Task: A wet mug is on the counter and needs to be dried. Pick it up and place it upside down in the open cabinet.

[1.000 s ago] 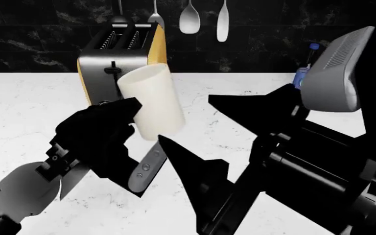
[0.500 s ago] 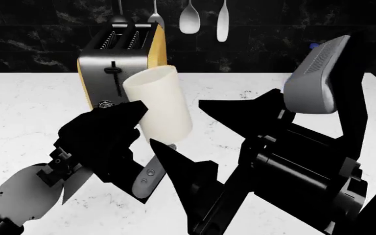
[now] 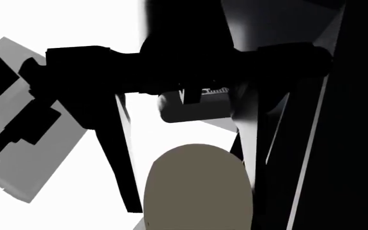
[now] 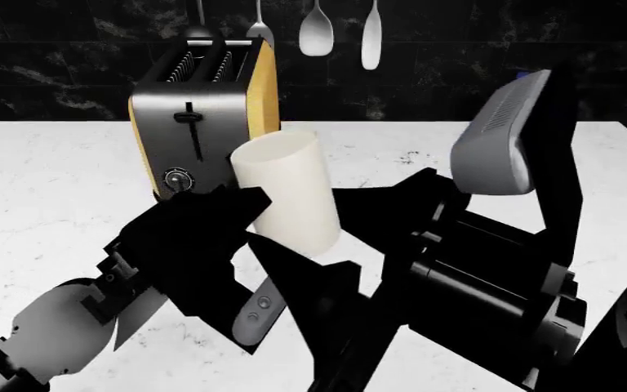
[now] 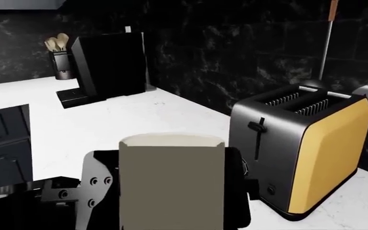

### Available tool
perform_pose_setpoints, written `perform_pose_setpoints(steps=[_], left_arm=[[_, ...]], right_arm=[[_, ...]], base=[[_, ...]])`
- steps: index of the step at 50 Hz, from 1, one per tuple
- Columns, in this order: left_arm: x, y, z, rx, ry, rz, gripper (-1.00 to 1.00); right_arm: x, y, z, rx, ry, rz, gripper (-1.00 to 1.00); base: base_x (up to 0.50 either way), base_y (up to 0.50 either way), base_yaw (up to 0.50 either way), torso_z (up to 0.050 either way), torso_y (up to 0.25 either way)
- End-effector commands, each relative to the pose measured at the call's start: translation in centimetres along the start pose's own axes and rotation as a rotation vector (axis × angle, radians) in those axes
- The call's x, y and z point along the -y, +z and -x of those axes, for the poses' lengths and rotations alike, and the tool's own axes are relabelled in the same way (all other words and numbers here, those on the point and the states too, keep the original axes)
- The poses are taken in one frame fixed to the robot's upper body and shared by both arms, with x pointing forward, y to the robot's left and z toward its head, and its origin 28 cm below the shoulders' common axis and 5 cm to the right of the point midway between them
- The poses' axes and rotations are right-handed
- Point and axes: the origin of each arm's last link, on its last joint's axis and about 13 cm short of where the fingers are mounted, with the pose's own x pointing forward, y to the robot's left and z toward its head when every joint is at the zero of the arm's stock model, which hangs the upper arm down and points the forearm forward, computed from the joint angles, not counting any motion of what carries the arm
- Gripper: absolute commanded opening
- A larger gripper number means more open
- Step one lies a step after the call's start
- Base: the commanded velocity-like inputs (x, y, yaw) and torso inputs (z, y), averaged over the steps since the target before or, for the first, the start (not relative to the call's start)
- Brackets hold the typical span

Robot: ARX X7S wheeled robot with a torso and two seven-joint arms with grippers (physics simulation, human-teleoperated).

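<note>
Head view: the mug [image 4: 287, 190] is held clear of the counter [image 4: 30, 180] by the left gripper [image 4: 210, 216], whose dark fingers are clamped on its side. It is tilted, just in front of the toaster [image 4: 199, 106] and a little to that toaster's right. The pick-up is judged done; the turning over and the placing in the cabinet are judged still to be done, and no open cabinet is seen in any view. The mug's handle cannot be made out.

The right gripper [image 4: 325, 278] is seen below and right of the toaster, its long black fingers spread wide with the mug's lower end between them, one tip close under the mug.

In the right wrist view the mug [image 5: 171, 184] is shown upright-looking beside the yellow-sided toaster [image 5: 302, 148].

The counter is white with faint grey veining and is backed by a dark marbled wall. Spoons [image 4: 316, 28] are hung above the toaster. Well away from the toaster, a black appliance [image 5: 107, 67] and a utensil pot [image 5: 61, 60] are stood on the counter.
</note>
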Motion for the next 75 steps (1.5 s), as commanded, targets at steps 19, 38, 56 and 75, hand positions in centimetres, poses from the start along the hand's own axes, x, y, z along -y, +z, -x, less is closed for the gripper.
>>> perform_pose_setpoints(steps=[19,38,56,75], left_arm=[[0.5,-0.3,0.4,-0.039,-0.036,0.112,1.0],[2.7,-3.0,2.4,-0.236,-0.186,0.211,1.0],[-0.8,-3.7,-0.4,-0.945,-0.382,0.897,1.0],[-1.8,-3.7,0.0,-1.575,-0.667,1.434,1.0]], right_arm=[[1.3,2.0,1.3,0.067,-0.203,0.106,-1.0],[0.8,5.1,4.1,0.172,-0.298,0.173,-1.0],[1.2,5.4,4.5,0.212,-0.335,0.188,-1.0],[1.4,4.8,3.6,0.269,-0.385,0.328,-1.0]], base=[[0.0,0.0,0.0,0.001,0.001],[0.0,0.0,0.0,0.0,0.0],[0.0,0.0,0.0,0.0,0.001],[0.0,0.0,0.0,0.0,0.0]])
